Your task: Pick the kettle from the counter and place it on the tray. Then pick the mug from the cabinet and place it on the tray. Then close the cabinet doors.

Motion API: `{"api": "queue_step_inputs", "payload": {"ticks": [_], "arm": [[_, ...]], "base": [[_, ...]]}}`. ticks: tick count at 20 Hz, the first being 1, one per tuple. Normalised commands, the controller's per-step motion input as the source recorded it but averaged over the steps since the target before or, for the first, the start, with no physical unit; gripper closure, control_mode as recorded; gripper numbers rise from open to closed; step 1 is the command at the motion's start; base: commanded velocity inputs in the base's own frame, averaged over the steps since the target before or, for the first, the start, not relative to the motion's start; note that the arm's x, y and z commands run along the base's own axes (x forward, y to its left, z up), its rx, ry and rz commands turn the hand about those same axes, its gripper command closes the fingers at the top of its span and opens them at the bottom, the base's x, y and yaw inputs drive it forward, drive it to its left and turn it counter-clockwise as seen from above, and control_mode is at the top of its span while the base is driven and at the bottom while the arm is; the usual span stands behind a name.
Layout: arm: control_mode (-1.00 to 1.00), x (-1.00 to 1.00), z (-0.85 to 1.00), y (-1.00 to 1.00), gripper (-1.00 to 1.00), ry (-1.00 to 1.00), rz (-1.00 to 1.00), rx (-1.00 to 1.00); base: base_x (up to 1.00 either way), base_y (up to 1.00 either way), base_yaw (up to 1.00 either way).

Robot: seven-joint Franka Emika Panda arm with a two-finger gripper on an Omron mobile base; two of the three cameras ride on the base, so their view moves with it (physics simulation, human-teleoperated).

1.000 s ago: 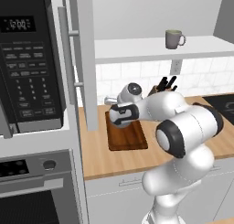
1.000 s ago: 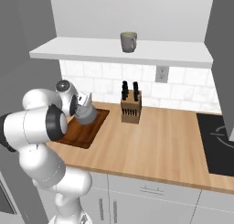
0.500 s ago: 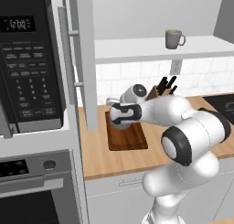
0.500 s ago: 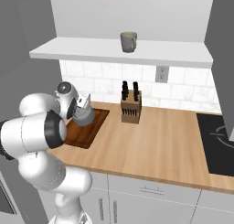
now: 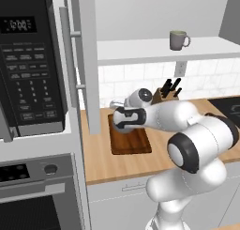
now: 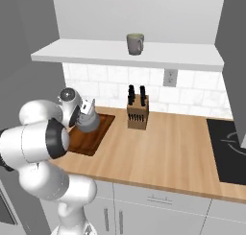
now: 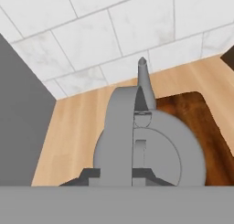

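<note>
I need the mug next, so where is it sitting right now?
The mug stands upright on the open cabinet's pale shelf, above the knife block in the right base view, with its handle toward the right in both base views.

kettle [image 7: 151,150]: plain grey metal, handle + spout same grey
tray [image 5: 131,142]: dark brown wood
counter [image 6: 168,147]: light tan, wood grain
mug [image 6: 135,43]: greyish green
wall tiles [image 7: 91,40]: white, faint marbling, grey grout
knife block [image 6: 137,115]: tan w/ black handles
microwave [image 5: 28,79]: black, pale keys
</note>
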Motion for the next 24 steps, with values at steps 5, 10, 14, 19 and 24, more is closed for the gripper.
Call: {"api": "queue_step_inputs", "payload": {"ticks": [5,10,14,19,24], "arm": [[-1.0,0.27,-0.01,-0.02,1.0,-0.01,0.03,0.0],[-1.0,0.21,-0.08,-0.07,1.0,0.0,0.03,0.0],[-1.0,0.05,-0.15,-0.11,1.0,0.0,0.0,-0.02],[-1.0,0.03,-0.2,-0.06,1.0,0.0,0.0,-0.07],[-1.0,0.0,-0.15,-0.01,-1.0,0.0,0.0,-0.06]], "base": [[0.0,0.0,0.0],[0.0,0.0,0.0],[0.0,0.0,0.0],[0.0,0.0,0.0],[0.0,0.0,0.0]]}}
